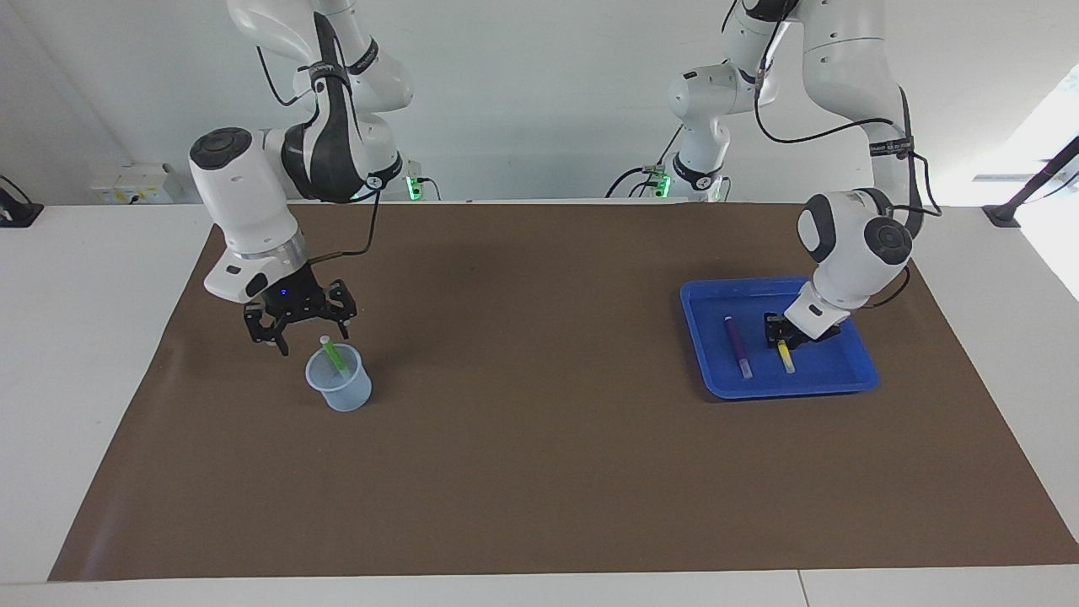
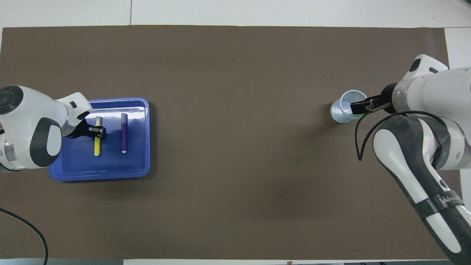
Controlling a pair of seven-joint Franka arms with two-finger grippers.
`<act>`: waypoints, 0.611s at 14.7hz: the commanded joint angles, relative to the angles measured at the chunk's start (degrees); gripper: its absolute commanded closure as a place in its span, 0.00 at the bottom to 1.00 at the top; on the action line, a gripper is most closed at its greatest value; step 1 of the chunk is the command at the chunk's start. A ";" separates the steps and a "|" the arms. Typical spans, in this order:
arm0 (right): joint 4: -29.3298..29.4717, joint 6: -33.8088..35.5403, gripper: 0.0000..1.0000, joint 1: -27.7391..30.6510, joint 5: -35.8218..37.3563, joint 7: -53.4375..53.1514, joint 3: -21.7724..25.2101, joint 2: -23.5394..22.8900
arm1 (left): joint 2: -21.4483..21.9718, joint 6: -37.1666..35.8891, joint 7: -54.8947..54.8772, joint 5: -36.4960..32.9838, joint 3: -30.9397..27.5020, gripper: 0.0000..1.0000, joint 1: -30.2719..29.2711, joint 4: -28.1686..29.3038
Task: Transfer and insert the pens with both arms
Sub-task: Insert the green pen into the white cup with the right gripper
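Standing tilted in a translucent pale-blue plastic cup point(image 1: 339, 389), the slim green marker pen point(image 1: 334, 355) leans against the rim with its whitish cap end uppermost; the cup rests on the brown table mat point(image 1: 539, 472) toward the right arm's end of the table. The right gripper point(image 1: 297, 323), black and two-fingered on a large white arm, hangs just above the cup and beside the pen's cap, touching neither; its fingers are spread wide and hold nothing. From overhead the same gripper point(image 2: 358, 107) overlaps the cup's rim point(image 2: 344, 96), and only a sliver of green shows inside.

Toward the left arm's end of the table lies a shallow blue rectangular plastic tray point(image 1: 853, 381). Two pens lie flat in it, side by side and apart: a slim purple marker pen point(image 1: 737, 344) nearer the table's middle, and a slim yellow marker pen point(image 1: 786, 356) nearer the table's end. The left gripper point(image 1: 781, 330) is lowered into the tray over about the middle of the yellow pen, its fingers narrowed on either side of the barrel; whether they press the pen cannot be told. The yellow pen lies on the tray floor. Overhead, the left gripper point(image 2: 96, 131) crosses the yellow pen point(image 2: 97, 144) about midway, beside the purple pen point(image 2: 124, 133).
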State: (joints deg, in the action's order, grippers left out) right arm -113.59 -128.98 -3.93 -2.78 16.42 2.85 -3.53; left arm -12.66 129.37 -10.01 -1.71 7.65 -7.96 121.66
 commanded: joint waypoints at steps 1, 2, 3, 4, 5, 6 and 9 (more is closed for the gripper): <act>7.12 9.84 0.00 0.24 1.37 -7.42 0.75 0.71 | -0.17 -0.61 0.25 -0.58 0.44 0.93 -0.74 0.07; 10.11 13.63 0.00 0.24 1.46 -10.42 1.36 0.71 | -0.17 -0.61 0.34 -0.58 0.44 1.00 -0.74 0.07; 13.10 17.32 0.00 0.24 1.46 -12.97 1.45 0.71 | -0.17 -0.70 0.34 -0.58 0.44 1.00 -0.83 -0.02; 15.39 20.40 0.00 0.24 1.46 -14.82 1.89 0.80 | -0.17 -0.70 0.43 -0.58 0.44 1.00 -0.83 -0.02; 17.33 23.48 0.00 0.24 1.46 -16.23 2.50 1.06 | -0.17 -0.78 0.34 -0.58 0.44 1.00 -0.92 -0.19; 19.00 25.86 0.00 0.24 1.55 -17.03 2.68 1.50 | -0.35 -0.87 0.43 -0.58 0.44 1.00 -1.01 -0.45; 20.95 31.41 0.00 0.32 4.09 -18.53 2.60 3.51 | -0.43 -4.63 0.87 0.20 0.44 1.00 -0.92 -3.78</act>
State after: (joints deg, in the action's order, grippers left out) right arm -93.76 -100.33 -3.88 -1.15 -0.25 5.84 -1.06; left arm -12.64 128.25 -9.85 -1.63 7.63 -8.02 120.98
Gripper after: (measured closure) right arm 0.000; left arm 0.833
